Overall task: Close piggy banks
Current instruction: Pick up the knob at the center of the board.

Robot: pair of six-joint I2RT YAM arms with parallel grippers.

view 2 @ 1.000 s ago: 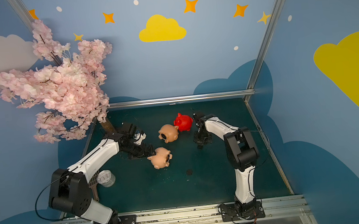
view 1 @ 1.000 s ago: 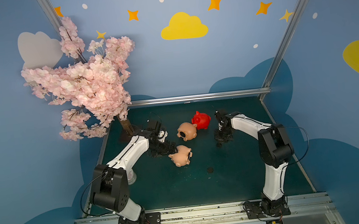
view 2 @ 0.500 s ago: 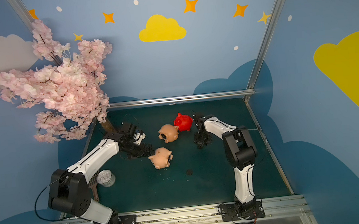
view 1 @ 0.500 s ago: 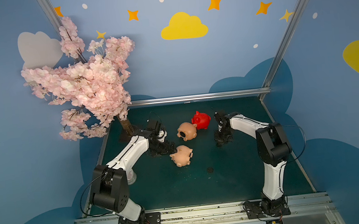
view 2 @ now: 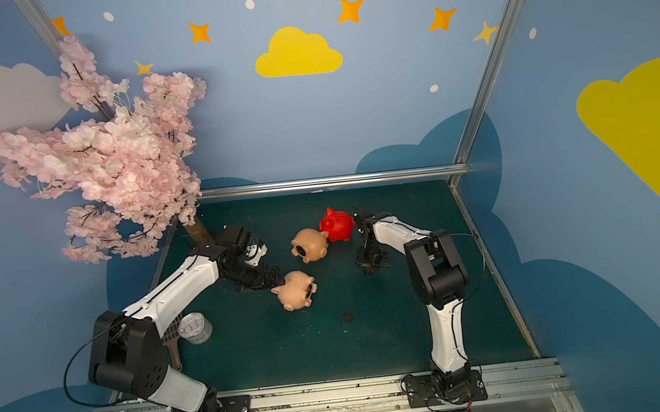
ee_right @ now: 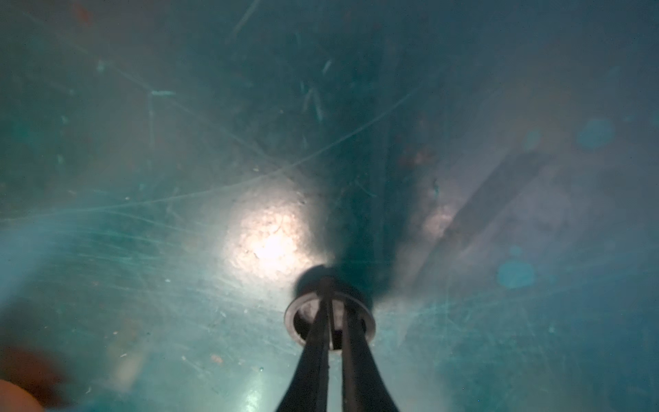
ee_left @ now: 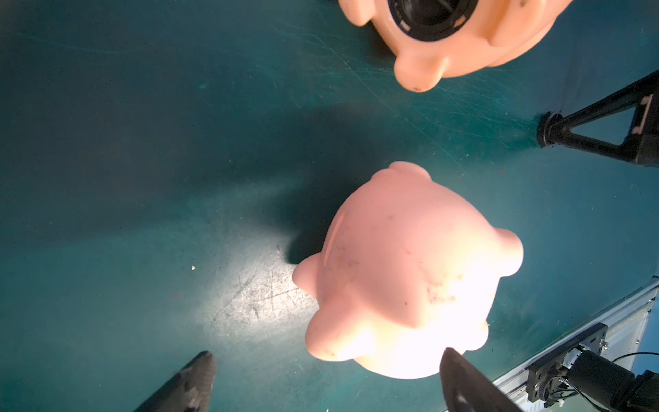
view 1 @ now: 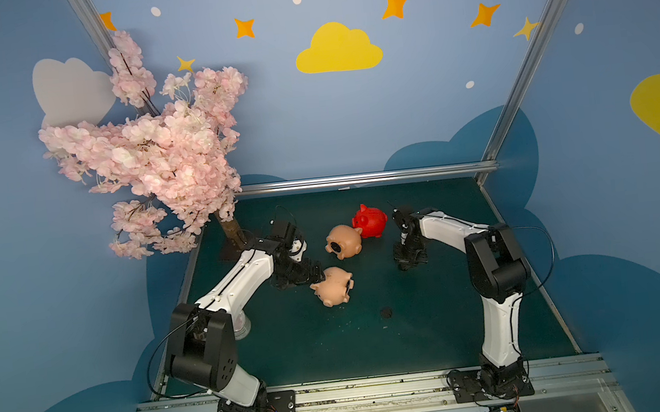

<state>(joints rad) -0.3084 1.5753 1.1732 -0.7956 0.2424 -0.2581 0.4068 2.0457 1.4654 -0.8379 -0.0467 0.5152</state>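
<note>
1. Three piggy banks rest on the green mat (view 1: 335,348), clustered between the two arms.
2. Left gripper (view 1: 314,274): low over the mat with its jaws spread wide and nothing clamped. Its tips are at the left end of the near peach bank (view 1: 333,287). In the left wrist view one finger (ee_left: 199,374) stands clear of that bank, and the other finger (ee_left: 463,381) sits right at its edge.
3. Near peach bank: lying on its side, with the coin slot (ee_left: 335,239) visible in the left wrist view.
4. Far peach bank (view 1: 344,241): behind the near one and apart from it, beyond the left gripper's tips. Its dark round belly opening is turned toward the left arm.
5. Loose plug (view 1: 386,313): a small dark disc alone on the mat, on the arm-base side of all three banks.
6. Red bank (view 1: 371,221): farthest back, just right of the far peach bank. Cannot tell whether the two touch.
7. Right gripper (view 1: 407,263): tips down at the mat, right of the red bank and apart from it. The jaws are pinched nearly together on the centre rib of a ring-shaped plug (ee_right: 296,315) that sits on the mat
</note>
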